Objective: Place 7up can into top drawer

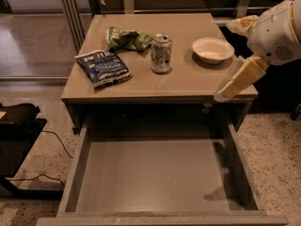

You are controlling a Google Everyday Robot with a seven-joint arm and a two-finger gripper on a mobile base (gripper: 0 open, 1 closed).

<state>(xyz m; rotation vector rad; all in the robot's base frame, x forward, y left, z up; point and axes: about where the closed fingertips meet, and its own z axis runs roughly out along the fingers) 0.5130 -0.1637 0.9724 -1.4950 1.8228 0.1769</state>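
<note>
At the left of the worktop (188,81) lies a dark blue chip bag (102,67), and just behind it, further back, is a crumpled green chip bag (126,37). Just right of the green bag, and perhaps touching it, the 7up can (161,53) stands upright near the middle of the worktop, pull-tab top up, with bare surface in front of it and to its right. It is likely light and thin-walled. If empty, it would dent under a hard squeeze and tip at a nudge, and its smooth metal side is probably slippery. The safest hold looks to be across the round body at about mid-height, coming in from the open front or right side, away from the green bag. A white bowl (212,49) sits well apart to the right. Further right, the tool (235,81) hangs over the worktop's front right corner, apart from the can and carrying nothing that can be seen. It is wide open. Below, the top drawer (75,173) stands pulled out, its flat grey floor exposed.
</note>
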